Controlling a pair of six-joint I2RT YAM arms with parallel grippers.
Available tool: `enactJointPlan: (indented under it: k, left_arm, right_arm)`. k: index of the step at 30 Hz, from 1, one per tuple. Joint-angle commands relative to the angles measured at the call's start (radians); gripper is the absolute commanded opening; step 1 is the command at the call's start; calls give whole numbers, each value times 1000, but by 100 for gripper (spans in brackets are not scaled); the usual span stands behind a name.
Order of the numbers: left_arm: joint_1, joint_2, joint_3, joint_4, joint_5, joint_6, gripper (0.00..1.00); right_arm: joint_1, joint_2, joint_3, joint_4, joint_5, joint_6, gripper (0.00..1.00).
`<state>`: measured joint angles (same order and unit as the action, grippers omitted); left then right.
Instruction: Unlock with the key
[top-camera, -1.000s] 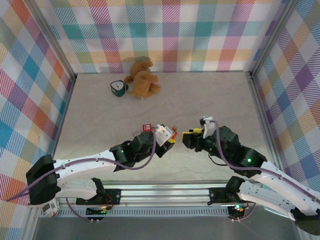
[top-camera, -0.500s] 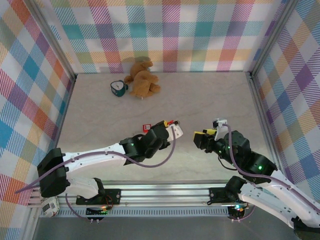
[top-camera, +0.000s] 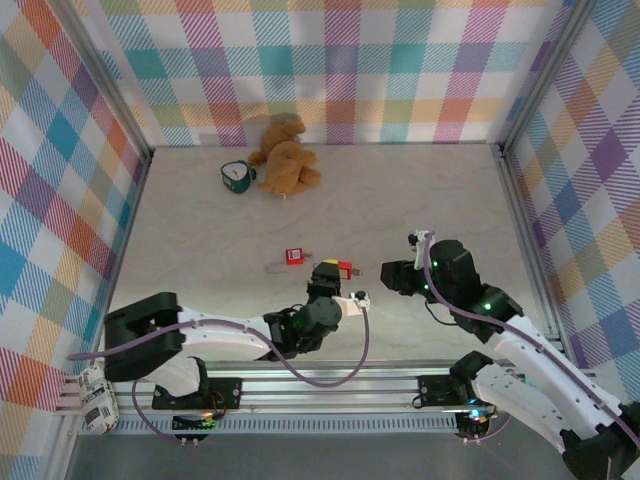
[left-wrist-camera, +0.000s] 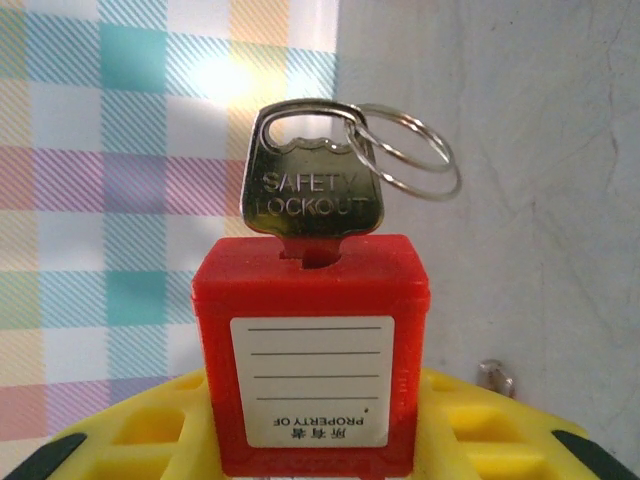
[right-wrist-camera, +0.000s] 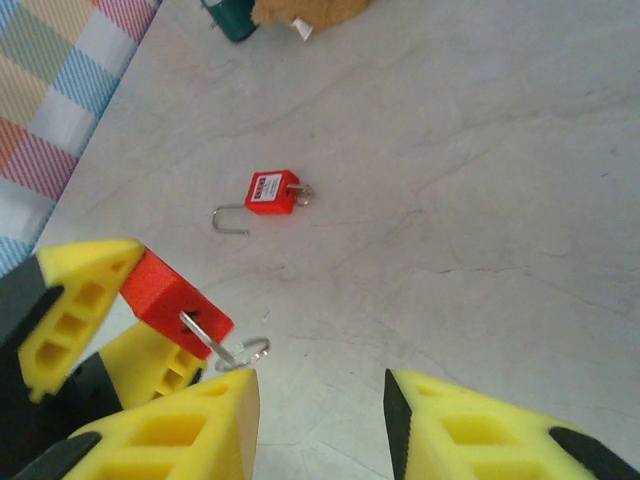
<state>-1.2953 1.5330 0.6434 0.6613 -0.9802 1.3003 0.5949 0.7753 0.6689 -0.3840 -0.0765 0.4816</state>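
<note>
Left arm: over the last second we saw it fold back toward the near edge of the table (top-camera: 420, 200), with the wrist turned.
Left gripper (left-wrist-camera: 312, 445): clamped on the red padlock (left-wrist-camera: 312, 350). The key (left-wrist-camera: 310, 190) sat in its keyway.
Spare padlock (top-camera: 293, 256): mid-table, shackle open.
Right gripper (right-wrist-camera: 320, 420): jaws a little apart, holding nothing, with the key ring (right-wrist-camera: 250, 350) just beside it. We judged the turn not yet made.

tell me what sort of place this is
Probably a robot test cell, not a home or workshop: a pale table walled by plaid panels on metal framing, two arms bolted to a rail, and stray props, a teddy bear and a red padlock lying loose.
</note>
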Motion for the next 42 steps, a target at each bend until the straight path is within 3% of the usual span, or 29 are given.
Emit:
enactJointPlan:
  k: [1, 6, 14, 42]
  left_arm:
    - [-31, 95, -42, 395, -105, 206, 4]
    - [-53, 274, -38, 688, -148, 368, 1]
    - [-80, 330, -22, 689, -161, 313, 0]
    - [-137, 318, -21, 689, -172, 338, 0]
  right_arm:
    - [-13, 53, 11, 62, -151, -5, 38]
    - [-13, 58, -15, 83, -196, 17, 39]
    - [-12, 73, -46, -9, -165, -3, 41]
    - [-12, 187, -44, 22, -109, -5, 43]
